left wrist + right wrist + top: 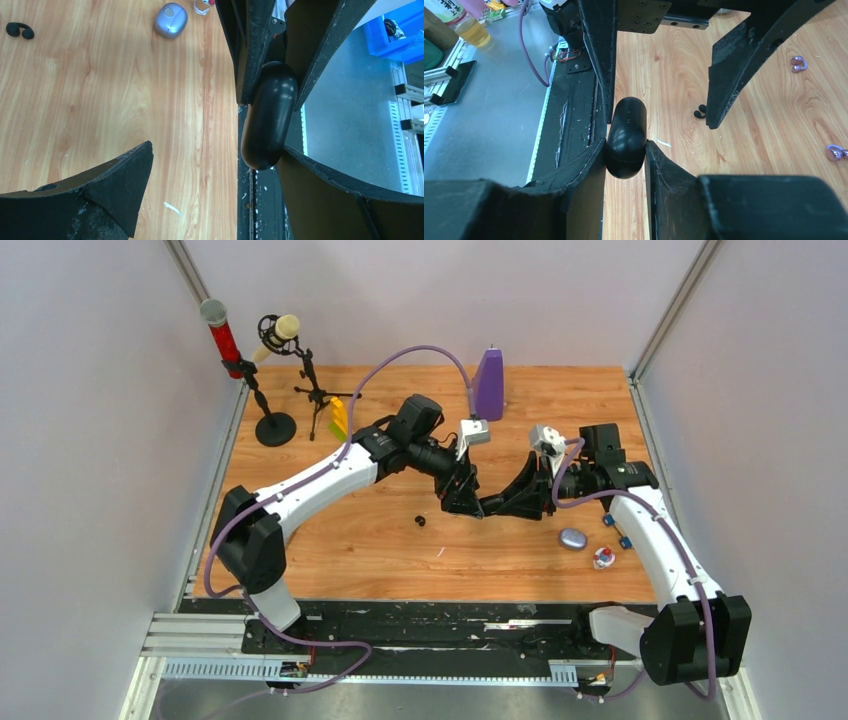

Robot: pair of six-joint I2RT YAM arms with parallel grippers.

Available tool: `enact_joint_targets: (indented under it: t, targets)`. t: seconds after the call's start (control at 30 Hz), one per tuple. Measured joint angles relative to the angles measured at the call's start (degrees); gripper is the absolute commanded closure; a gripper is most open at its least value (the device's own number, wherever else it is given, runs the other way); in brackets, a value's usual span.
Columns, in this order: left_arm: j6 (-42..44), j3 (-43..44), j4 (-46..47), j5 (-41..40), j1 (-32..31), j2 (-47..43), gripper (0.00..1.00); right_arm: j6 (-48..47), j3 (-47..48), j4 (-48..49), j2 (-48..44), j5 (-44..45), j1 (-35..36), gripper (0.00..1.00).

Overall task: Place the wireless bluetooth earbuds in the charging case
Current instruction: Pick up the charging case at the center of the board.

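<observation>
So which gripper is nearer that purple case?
Right. The right gripper, holding a black case, is left of the purple case; the left gripper is open, farther left.

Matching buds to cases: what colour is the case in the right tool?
A glossy black oval case; best seen from right wrist view.

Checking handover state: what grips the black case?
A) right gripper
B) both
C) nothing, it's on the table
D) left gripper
A: the right gripper has its fingers pressed on both sides of the black case, while the left gripper stands wide open.
</observation>
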Motion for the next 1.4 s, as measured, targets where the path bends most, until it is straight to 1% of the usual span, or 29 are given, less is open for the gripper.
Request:
enact_joint_targets:
  t: [0.3,0.6,0.87,1.17,1.4]
  targets:
    - [-1.14,2.03,0.0,0.7,0.0,0.66,0.0,-2.8,-0.61,-1.25,0.0,0.11,0.92,1.0]
    - [-1.38,2.05,0.0,0.5,0.11,0.68,0.0,-4.48,-0.74,-2.73,-0.02,0.17,0.98,1.0]
    - [-3.61,2.01,0.13,-0.42,1.4,0.68,0.02,-6.71,-0.74,-3.02,-0.02,0.5,0.87,1.0]
    - [-5.25,0.79,1.18,-5.46,2.34,-0.11,0.01,-7.85,-0.74,-4.68,0.0,1.97,0.57,1.0]
    - [-6.88,-0.61,5.51,-9.4,4.31,-1.16,0.0,-7.89,-0.74,-5.9,0.07,0.52,1.05,1.0]
